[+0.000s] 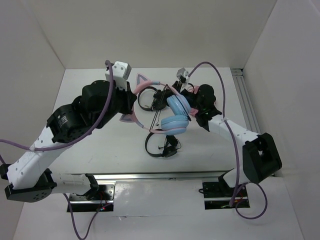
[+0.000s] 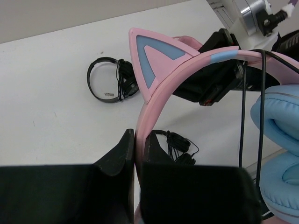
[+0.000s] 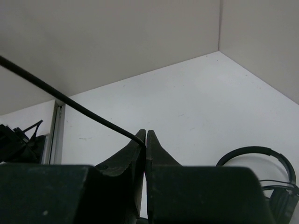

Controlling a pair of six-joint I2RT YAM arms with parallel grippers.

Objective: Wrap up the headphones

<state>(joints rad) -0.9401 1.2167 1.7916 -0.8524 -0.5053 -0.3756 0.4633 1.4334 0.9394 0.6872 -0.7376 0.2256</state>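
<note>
The headphones (image 1: 177, 116) hang above the table's middle, light blue ear cups (image 2: 280, 140) low and the pink headband (image 2: 187, 65) arching up with a cat ear (image 2: 154, 58). My left gripper (image 1: 134, 102) is shut on the headband (image 2: 138, 140), the band pinched between its fingers (image 2: 122, 151). The thin dark cable (image 2: 243, 116) runs down beside the cups. My right gripper (image 1: 171, 91) is behind the headband, shut on the cable (image 3: 93, 114) at its fingertips (image 3: 145, 136); the cable leads taut up and left from there.
Two small black headphones lie on the table, one at the back (image 1: 150, 98) (image 2: 110, 81), one nearer the front (image 1: 162, 145) (image 2: 180, 147). One black headphone (image 3: 268, 168) shows at the lower right of the right wrist view. A metal rail (image 1: 245, 100) lines the right edge.
</note>
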